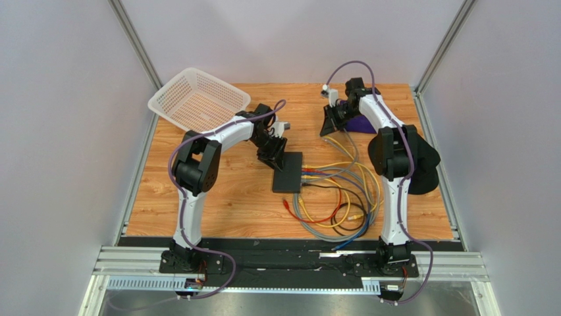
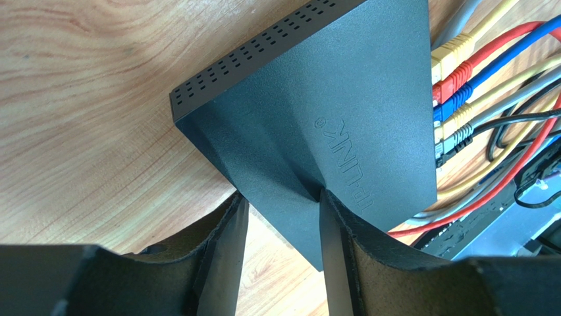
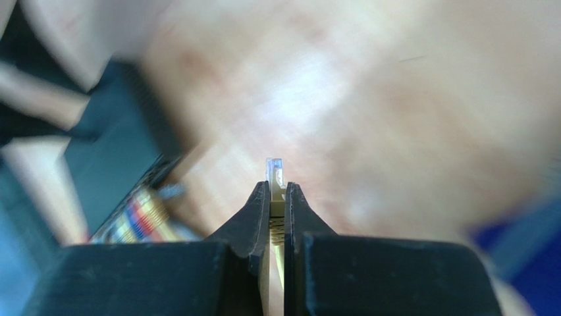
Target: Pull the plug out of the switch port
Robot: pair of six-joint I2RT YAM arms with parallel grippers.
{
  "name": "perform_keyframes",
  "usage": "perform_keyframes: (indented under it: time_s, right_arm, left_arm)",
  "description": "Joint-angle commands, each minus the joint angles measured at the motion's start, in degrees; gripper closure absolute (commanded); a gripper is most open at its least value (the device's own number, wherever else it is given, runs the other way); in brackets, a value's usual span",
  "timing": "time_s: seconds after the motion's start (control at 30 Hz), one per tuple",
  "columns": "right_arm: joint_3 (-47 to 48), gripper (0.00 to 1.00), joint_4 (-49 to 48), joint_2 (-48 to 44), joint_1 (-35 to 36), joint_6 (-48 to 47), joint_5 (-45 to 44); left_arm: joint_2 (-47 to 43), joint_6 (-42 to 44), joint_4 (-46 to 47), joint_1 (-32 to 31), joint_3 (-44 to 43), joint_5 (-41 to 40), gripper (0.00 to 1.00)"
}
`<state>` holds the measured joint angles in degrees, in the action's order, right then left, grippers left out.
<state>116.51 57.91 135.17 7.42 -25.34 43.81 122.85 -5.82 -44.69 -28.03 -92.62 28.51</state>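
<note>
While the right hand [image 3: 276,192] pinches the plug [image 3: 274,170], the switch [image 1: 288,172] lies apart.

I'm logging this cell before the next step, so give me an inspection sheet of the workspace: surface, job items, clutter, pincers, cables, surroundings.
Surface: wood-grain tabletop, no damage seen.
Job's things: flat matte-black rectangular switch lying mid-table; clear-tipped plug free of any port.
Clutter: white plastic mesh basket, tilted at the far left corner; purple object by the right arm.
Grippers: left pincer has its fingers apart astride a switch corner, contact unclear; right pincer is shut on the plug.
Cables: yellow, red, blue and grey cables in loose loops right of the switch, several plugged in.
Surroundings: plain grey walls; metal frame rails.
</note>
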Motion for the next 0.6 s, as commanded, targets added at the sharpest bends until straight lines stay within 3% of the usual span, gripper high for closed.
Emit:
perform_keyframes:
  time_s: [0.0, 0.1, 0.13, 0.23, 0.33, 0.43, 0.57]
  right_arm:
    - [-0.5, 0.95, -18.1, -4.9, -1.5, 14.3, -21.4]
    - [-1.6, 0.81, -19.2, -4.3, -2.8, 18.6, -24.3]
    - [-2.2, 0.63, -19.2, -4.4, -2.8, 19.1, -23.9]
    - [-4.3, 0.50, -19.2, -6.2, -2.8, 19.4, -18.4]
    - [-4.9, 0.43, -19.3, -9.8, -2.9, 20.2, -13.2]
    - [-5.3, 0.42, -19.3, -13.5, -3.4, 20.9, -9.6]
    - [-10.1, 0.44, -21.0, -19.8, -3.1, 20.0, 4.4]
  left_arm:
    - [1.3, 3.9, 0.9, -1.0, 3.1, -9.0, 0.52]
    - [0.6, 4.6, 1.1, -1.1, 2.8, -8.4, 0.52]
    - [0.2, 4.9, 1.4, -1.1, 2.7, -8.0, 0.52]
    - [-1.5, 5.7, 2.2, -1.0, 2.7, -6.6, 0.45]
    - [-3.9, 5.7, 3.2, -1.1, 3.0, -6.4, 0.33]
    - [-6.2, 6.9, 3.6, -1.0, 2.5, -5.7, 0.30]
    - [-8.5, 6.7, 3.6, -1.0, 1.9, -5.6, 0.28]
